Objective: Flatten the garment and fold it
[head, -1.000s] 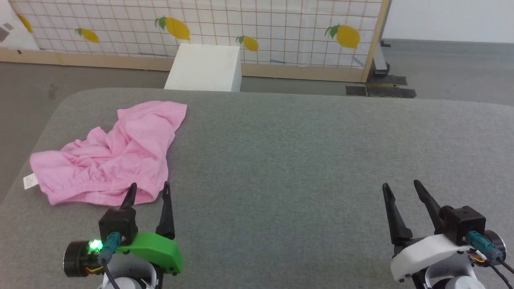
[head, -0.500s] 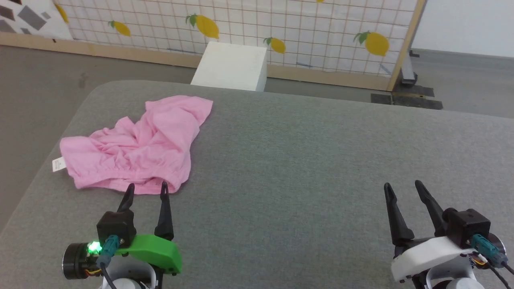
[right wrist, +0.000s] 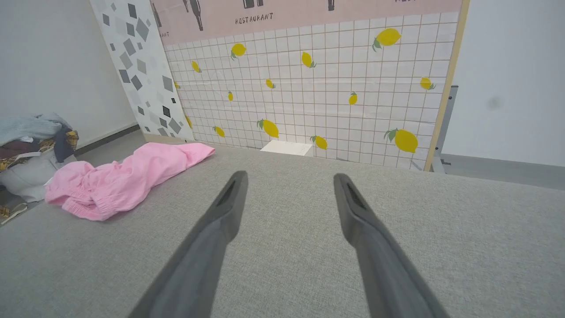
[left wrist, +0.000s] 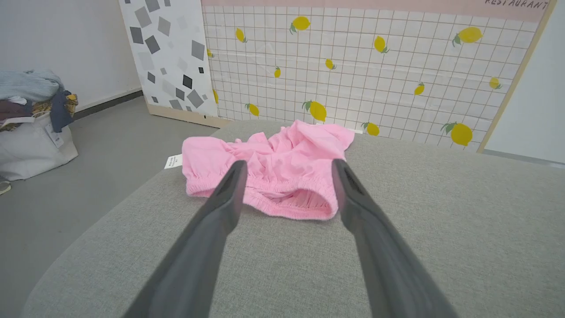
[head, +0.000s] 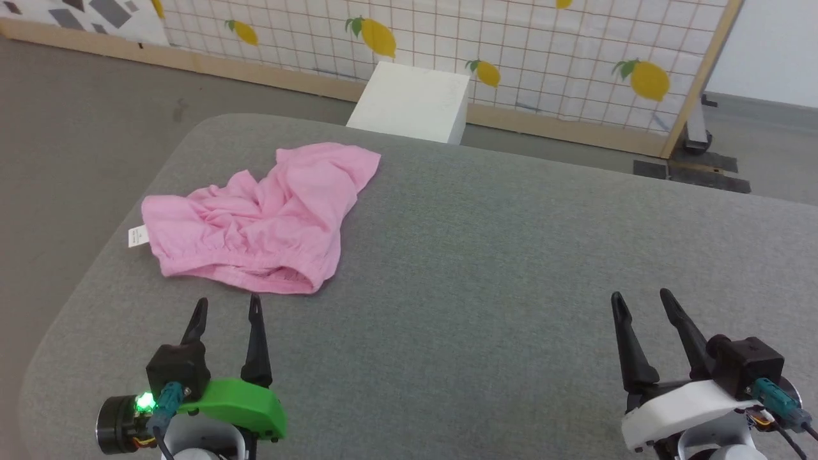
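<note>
The head camera has swung left, bringing the crumpled pink shorts (head: 255,217) nearer centre — untouched; left gripper (head: 225,306) and right gripper (head: 639,301) both gape empty, flattening not begun.

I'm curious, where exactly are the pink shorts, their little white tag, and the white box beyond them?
pink shorts (head: 255,217): head view, on the crumpled middle of the cloth.
white tag (head: 137,236): head view, middle of the tag at the shorts' left end.
white box (head: 409,102): head view, middle of its visible white face.
</note>
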